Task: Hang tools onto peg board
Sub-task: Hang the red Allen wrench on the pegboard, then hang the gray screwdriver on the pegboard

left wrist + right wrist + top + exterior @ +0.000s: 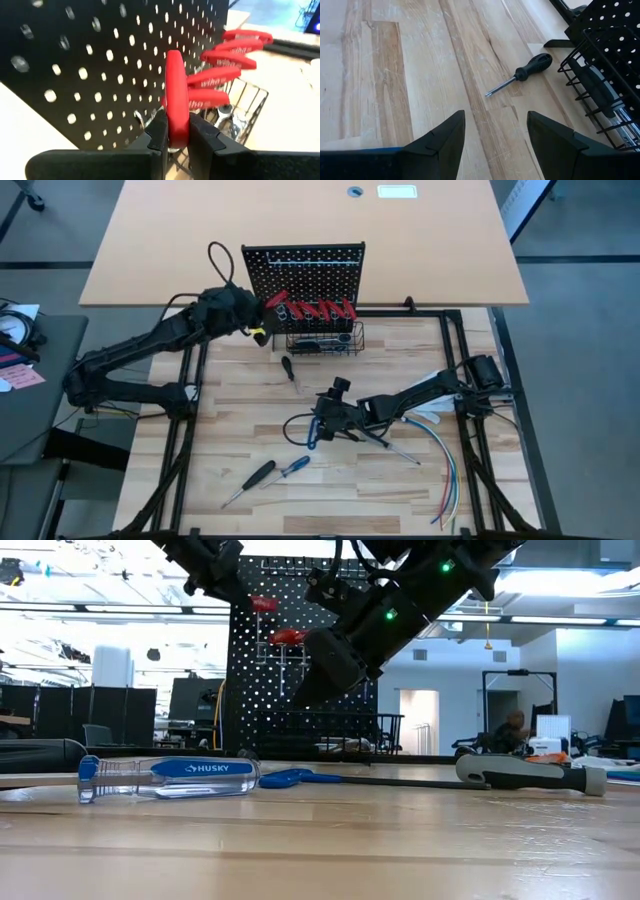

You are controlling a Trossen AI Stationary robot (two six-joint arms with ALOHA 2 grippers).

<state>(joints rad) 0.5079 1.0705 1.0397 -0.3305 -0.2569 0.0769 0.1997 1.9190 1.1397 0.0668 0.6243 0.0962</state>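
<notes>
On table: blue screwdriver "HUSKY" | pegboard pliers "wiha"

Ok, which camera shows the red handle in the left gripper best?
The left wrist view: the red handle stands clamped between the left gripper fingers, before the black peg board. The high view shows only a red speck; the low view shows only a bit of it; the right wrist view misses it.
</notes>
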